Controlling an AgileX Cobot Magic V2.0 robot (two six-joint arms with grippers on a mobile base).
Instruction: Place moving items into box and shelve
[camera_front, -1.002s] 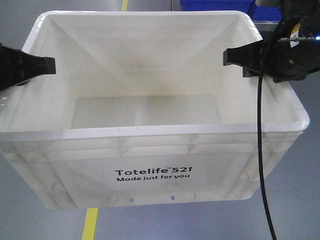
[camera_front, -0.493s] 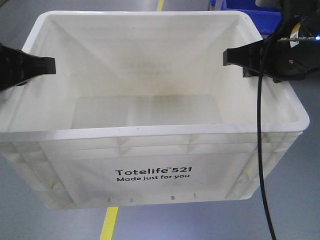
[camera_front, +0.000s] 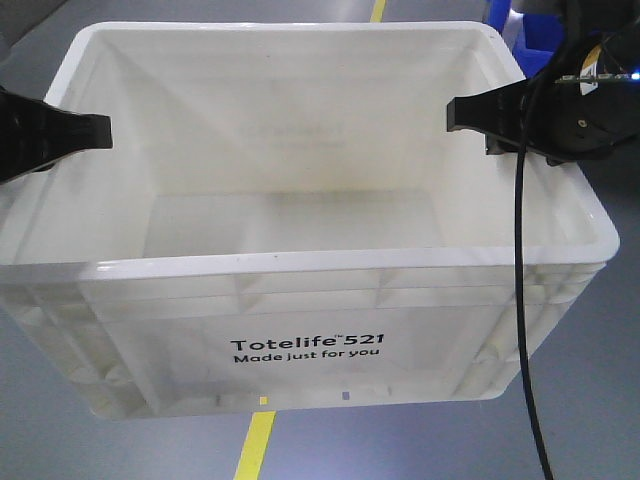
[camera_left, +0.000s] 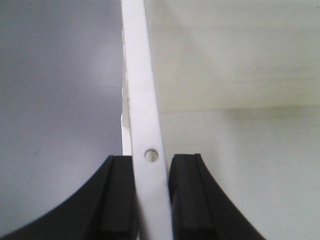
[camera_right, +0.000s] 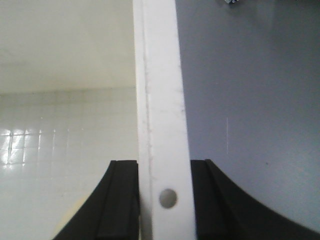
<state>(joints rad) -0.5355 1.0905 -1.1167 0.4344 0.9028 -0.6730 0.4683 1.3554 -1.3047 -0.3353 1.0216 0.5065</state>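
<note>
Grey floor (camera_front: 60, 450), wrist views show box (camera_front: 300, 265) clamped

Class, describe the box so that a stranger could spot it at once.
Above the grey floor with its yellow line, find the left gripper and right gripper, both black. They clamp opposite rims of a large white ribbed box. Unlike the blue bins behind, it reads "Totelife 521".

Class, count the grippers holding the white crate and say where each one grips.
2. The left gripper clamps the crate on its left wall rim; the right gripper clamps the right wall rim. No others seem hidden.
</note>
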